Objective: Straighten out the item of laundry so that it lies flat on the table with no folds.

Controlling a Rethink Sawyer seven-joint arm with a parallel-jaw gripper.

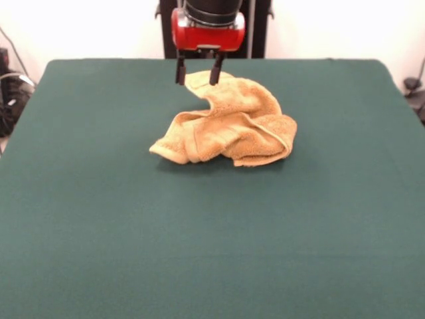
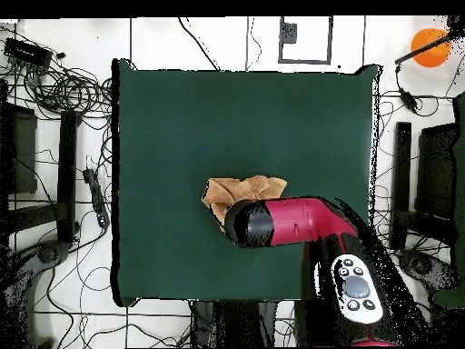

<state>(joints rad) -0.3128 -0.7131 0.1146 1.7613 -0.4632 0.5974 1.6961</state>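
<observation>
A mustard terry-cloth towel, its looped pile rough and matt with a flatter hemmed edge along its folds, lies crumpled on the table, whose dark green top looks like plain, matt cloth, smooth and without sheen. Directly above the towel, the gripper shows dark, dull fingers below a glossy red housing that appears to be hard plastic. Seen from overhead, the arm over the towel has the same smooth, shiny red shell, capped by a black section with a soft gleam.
</observation>
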